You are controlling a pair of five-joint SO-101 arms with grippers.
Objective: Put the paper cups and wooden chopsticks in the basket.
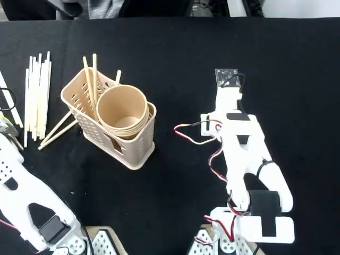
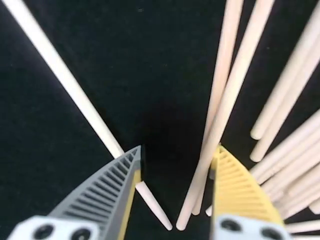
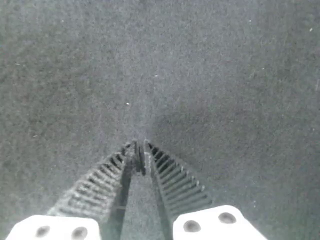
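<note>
A beige slatted basket [image 1: 135, 151] stands left of centre on the black cloth, holding stacked paper cups [image 1: 122, 109] and a few wooden chopsticks [image 1: 90, 79]. Several loose chopsticks [image 1: 37, 95] lie in a bundle at the far left, and two more [image 1: 58, 130] rest against the basket's foot. My left gripper [image 2: 179, 150] is open, low beside this bundle. Two chopsticks [image 2: 220, 125] run between its fingers, and a single one [image 2: 75, 90] passes under the grey finger [image 2: 117, 180]. My right gripper [image 3: 139, 152] is shut on nothing above bare cloth.
The right arm [image 1: 236, 138] sits folded right of the basket, with red and white wires looping beside it. The left arm [image 1: 21, 186] comes up from the near left corner. Black cloth [image 1: 175, 53] covers the table.
</note>
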